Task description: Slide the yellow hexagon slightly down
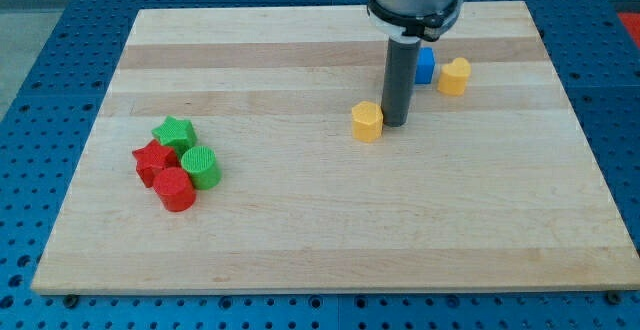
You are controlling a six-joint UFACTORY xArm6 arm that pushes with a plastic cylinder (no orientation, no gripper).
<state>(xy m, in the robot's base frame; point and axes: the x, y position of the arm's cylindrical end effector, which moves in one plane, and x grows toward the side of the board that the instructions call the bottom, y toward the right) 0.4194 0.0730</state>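
A pale wooden board, the surface [300,240], lies on a blue perforated base [40,60]. Toward the view's left sits a tight cluster of four plastic blocks: a green star-shaped block [174,132] at the top, a red star-shaped block [153,160] just below and left of it, a green ribbed cylinder [201,166] to the right, and a red cylinder [175,188] at the bottom. At the view's upper right, a small blue block [426,66] stands beside a yellow block [454,75], its shape a heart.

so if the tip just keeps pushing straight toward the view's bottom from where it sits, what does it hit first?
Probably nothing. My tip sits just right of the yellow hexagon, about level with it, so a straight run down likely passes its right side. Below that the board shows no blocks. Depth is unclear; it may clip the hexagon's edge.
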